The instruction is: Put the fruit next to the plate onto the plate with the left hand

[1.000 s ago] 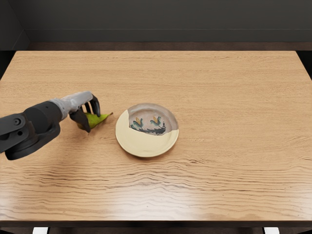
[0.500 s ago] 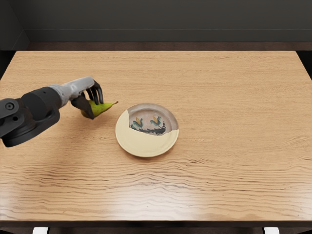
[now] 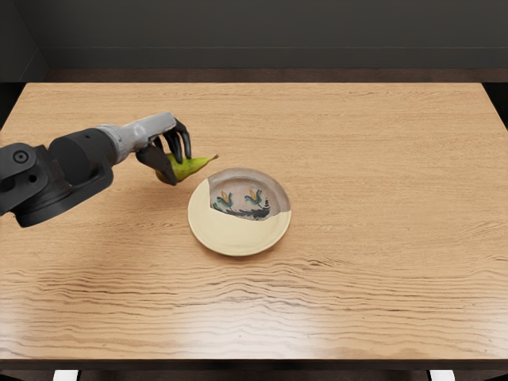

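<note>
A green pear (image 3: 189, 167) hangs above the table just left of the plate's far-left rim, its stem pointing right. My left hand (image 3: 173, 154) is shut on it, dark fingers curled over the fat end; the arm comes in from the left edge. The round plate (image 3: 234, 232) is cream at the front, with a bird and flower pattern in its far half. It lies flat on the wooden table with nothing on it. The right arm does not show.
The wooden table (image 3: 357, 262) spreads wide around the plate. Its far edge meets a dark wall, and its near edge runs along the bottom of the picture.
The left hand has lifted the pear off the table and carried it up and to the right, from well left of the plate to beside its far-left rim.
</note>
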Controlling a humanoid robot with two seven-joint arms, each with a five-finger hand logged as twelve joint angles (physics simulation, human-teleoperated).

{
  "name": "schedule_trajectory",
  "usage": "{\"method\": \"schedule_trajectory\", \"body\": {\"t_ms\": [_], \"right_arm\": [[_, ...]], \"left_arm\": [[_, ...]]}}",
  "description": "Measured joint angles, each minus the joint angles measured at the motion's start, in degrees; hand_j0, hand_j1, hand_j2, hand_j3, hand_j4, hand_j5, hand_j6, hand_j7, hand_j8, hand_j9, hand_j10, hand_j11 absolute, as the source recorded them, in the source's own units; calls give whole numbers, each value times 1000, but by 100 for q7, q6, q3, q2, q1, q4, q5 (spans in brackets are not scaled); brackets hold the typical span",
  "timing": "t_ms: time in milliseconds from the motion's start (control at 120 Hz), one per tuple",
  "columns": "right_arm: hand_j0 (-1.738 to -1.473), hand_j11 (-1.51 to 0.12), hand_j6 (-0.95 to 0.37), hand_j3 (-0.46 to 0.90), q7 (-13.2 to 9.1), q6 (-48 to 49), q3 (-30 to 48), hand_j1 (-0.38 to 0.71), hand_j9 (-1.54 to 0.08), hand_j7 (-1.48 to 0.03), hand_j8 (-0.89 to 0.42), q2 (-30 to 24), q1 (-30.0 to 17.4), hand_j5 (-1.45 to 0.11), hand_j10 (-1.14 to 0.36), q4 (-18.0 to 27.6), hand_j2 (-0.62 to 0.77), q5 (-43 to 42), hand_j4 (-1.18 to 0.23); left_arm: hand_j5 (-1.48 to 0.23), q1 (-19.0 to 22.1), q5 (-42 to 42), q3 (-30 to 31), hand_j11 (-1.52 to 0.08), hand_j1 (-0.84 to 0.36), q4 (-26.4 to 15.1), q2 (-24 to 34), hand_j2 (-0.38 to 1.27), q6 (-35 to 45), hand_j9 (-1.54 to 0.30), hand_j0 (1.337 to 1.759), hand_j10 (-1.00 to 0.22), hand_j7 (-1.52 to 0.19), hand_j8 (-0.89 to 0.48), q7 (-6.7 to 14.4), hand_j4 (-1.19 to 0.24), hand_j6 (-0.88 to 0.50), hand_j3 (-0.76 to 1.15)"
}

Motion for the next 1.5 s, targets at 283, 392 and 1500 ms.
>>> {"method": "schedule_trajectory", "body": {"t_ms": [283, 392, 1500], "right_arm": [[-1658, 0, 0, 0, 1, 0, 0, -349, 0, 0, 0, 0, 0, 0, 0, 0, 0, 0, 0], [-1658, 0, 0, 0, 0, 1, 0, -349, 0, 0, 0, 0, 0, 0, 0, -1, 0, 0, 0], [-1658, 0, 0, 0, 1, -1, 0, -349, 0, 0, 0, 0, 0, 0, 0, 0, 0, 0, 0]], "left_arm": [[-1077, -25, -22, -58, -1038, -414, -12, -444, 602, -56, -1045, 1656, -519, -1078, -371, 1, -759, -755, 0], [-1071, -6, -18, -58, -1038, -412, -12, -636, 607, -67, -1043, 1656, -527, -1072, -387, 1, -761, -759, 0], [-154, 255, 7, -54, -154, 229, 15, -1000, 82, -44, -154, 1658, -102, -154, -99, 4, -117, -118, 0]]}}
